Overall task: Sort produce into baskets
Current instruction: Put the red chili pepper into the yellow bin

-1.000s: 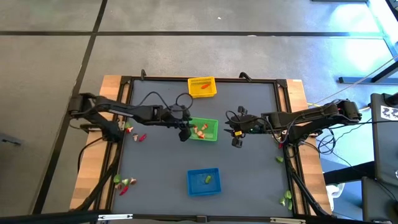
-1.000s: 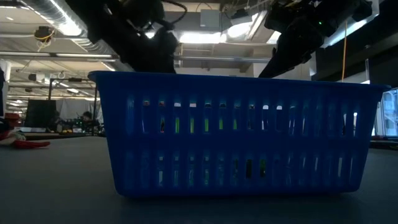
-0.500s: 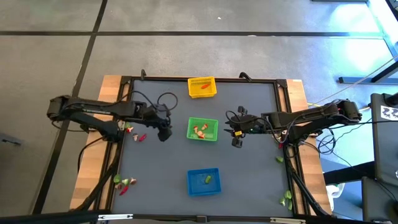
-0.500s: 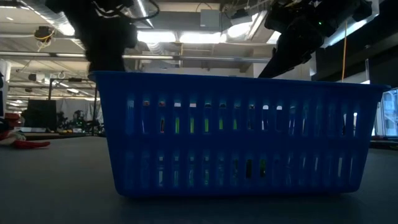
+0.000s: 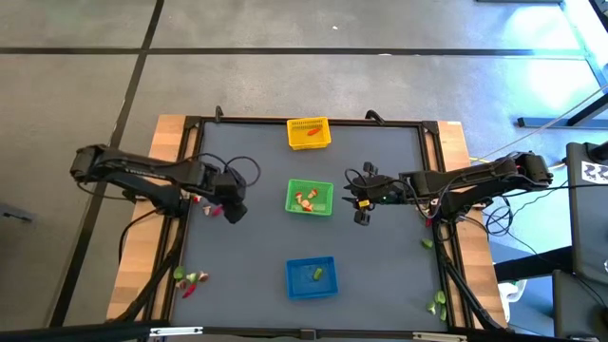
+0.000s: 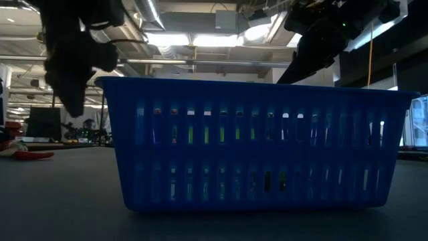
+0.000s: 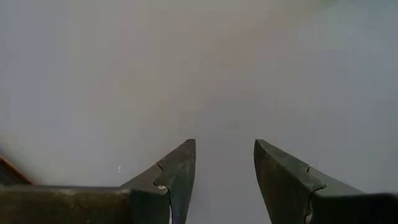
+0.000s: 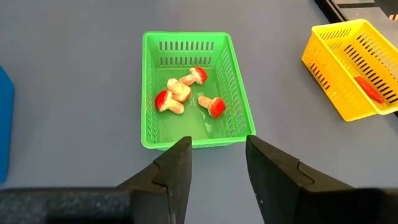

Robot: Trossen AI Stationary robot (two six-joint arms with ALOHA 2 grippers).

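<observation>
Blue basket [image 6: 257,144] hides the low view; both grippers [image 7: 224,180] [image 8: 217,171] gape, empty.

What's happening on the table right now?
Produce sorting is under way. The left gripper, open and empty, hangs beside loose red pieces on the table's left. The right gripper, also open and empty, waits right of the green basket, which holds mushrooms.
</observation>
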